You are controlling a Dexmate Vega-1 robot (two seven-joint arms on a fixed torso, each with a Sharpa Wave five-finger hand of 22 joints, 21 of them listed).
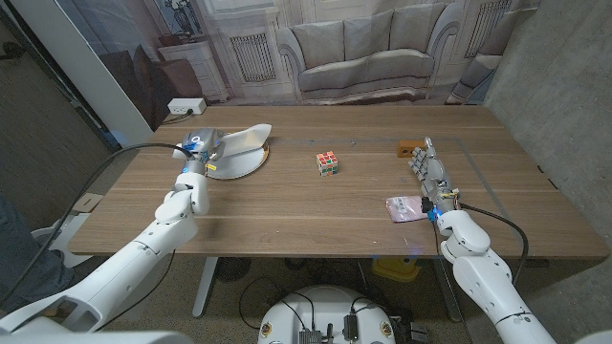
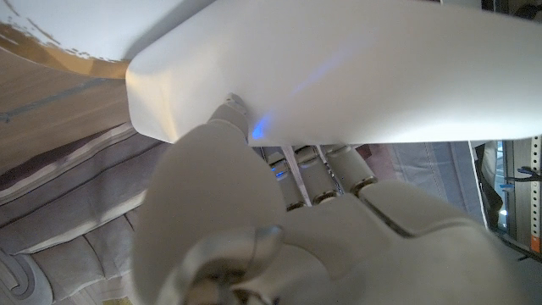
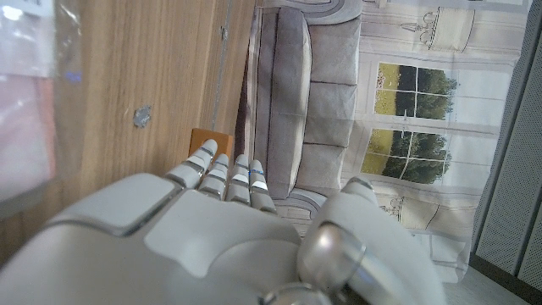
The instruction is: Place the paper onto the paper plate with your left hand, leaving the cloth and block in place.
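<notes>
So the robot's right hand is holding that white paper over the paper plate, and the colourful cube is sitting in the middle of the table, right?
Not quite: the head view shows the left hand holding the paper over the paper plate. The right hand holds nothing, beside a small packet. The cube does sit mid-table.

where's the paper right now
In the head view the paper is at the table's far left, held by the left robot hand over the paper plate, well left of the puzzle cube.
</notes>
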